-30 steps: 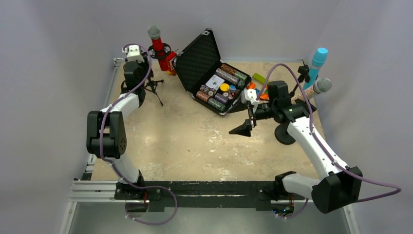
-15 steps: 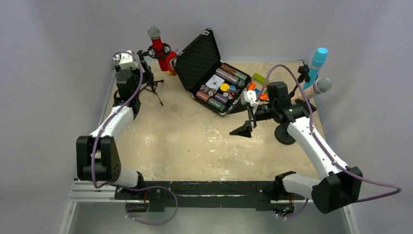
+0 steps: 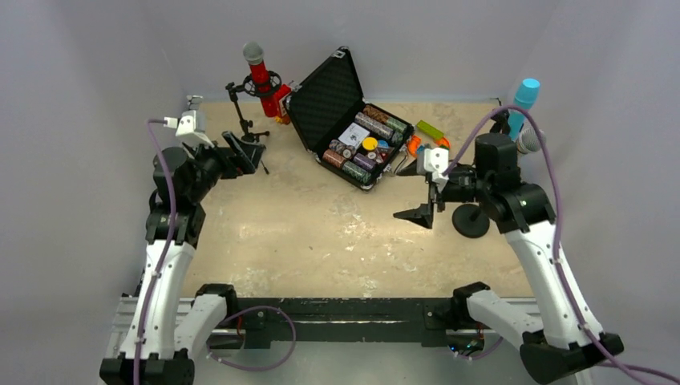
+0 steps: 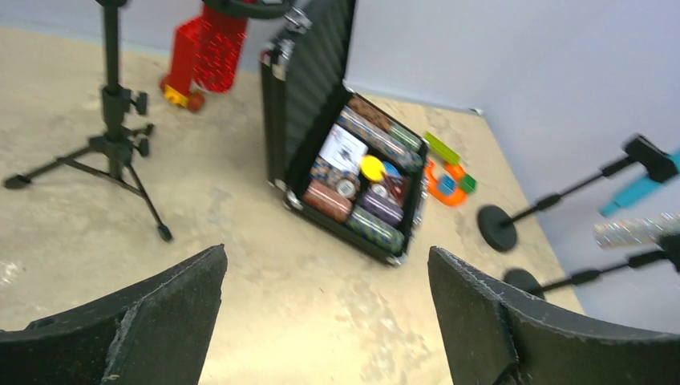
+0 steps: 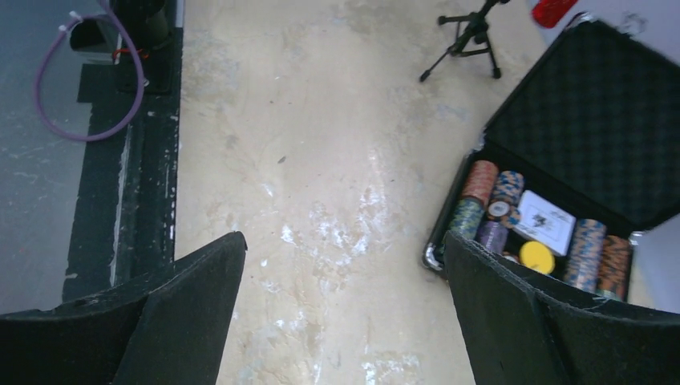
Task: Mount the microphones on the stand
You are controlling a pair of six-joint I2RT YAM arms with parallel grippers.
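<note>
We hold left hand and right hand released, empty, since the red microphone, blue microphone and silver microphone appear mounted.

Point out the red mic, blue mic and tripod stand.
red microphone (image 3: 257, 74), top external view, red body.
light blue microphone (image 3: 525, 91), top external view, upper body.
tripod stand (image 4: 111, 48), left wrist view, centre pole.

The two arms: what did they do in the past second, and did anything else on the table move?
The left gripper opened and pulled back from the tripod stand, empty. The right gripper drifted slightly rightward, open throughout. The red microphone stayed on its tripod, the blue microphone and silver microphone stayed on their stands, and the case stayed open.
</note>
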